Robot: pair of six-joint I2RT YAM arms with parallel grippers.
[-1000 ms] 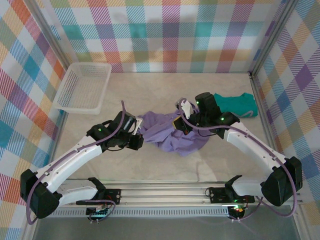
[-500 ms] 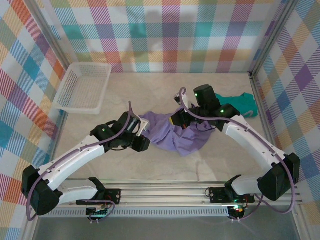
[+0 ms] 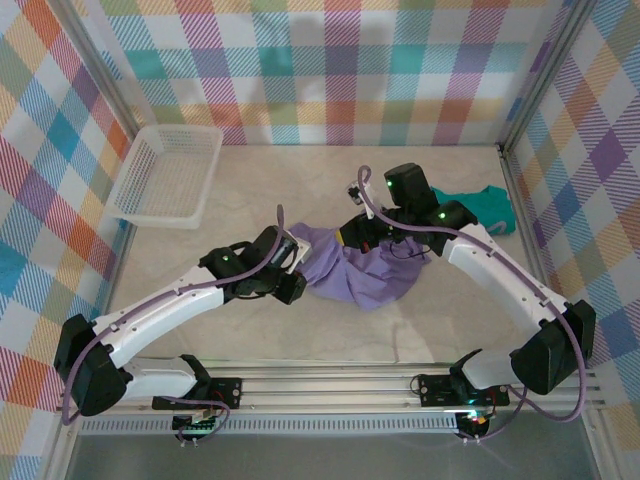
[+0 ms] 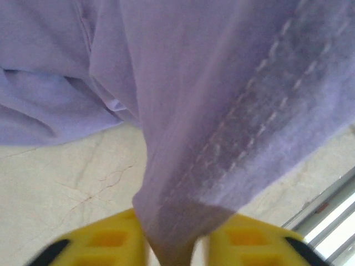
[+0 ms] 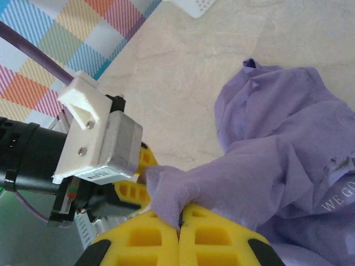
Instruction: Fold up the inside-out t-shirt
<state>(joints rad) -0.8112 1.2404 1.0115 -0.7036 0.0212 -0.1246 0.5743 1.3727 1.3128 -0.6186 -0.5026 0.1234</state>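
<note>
The inside-out t-shirt (image 3: 365, 272) lies bunched in a lavender heap at mid-table. My left gripper (image 3: 298, 268) is at its left edge. In the left wrist view its yellow fingers (image 4: 105, 244) are closing on a hanging fold of the t-shirt (image 4: 211, 83) with a stitched hem. My right gripper (image 3: 350, 238) is at the heap's upper left. Its jaws (image 5: 179, 227) are shut on a bunched corner of the t-shirt (image 5: 277, 144), right beside the left gripper (image 5: 130, 183). A white print (image 5: 338, 197) shows on the cloth.
A teal-green garment (image 3: 472, 207) lies at the back right behind the right arm. A white mesh basket (image 3: 168, 175) stands at the back left. Checked walls close off three sides, and a metal rail (image 3: 330, 385) runs along the near edge.
My left gripper has moved right to the t-shirt's left edge, opened briefly and is now closing on the cloth. The right gripper has drawn its held corner slightly back and left.
</note>
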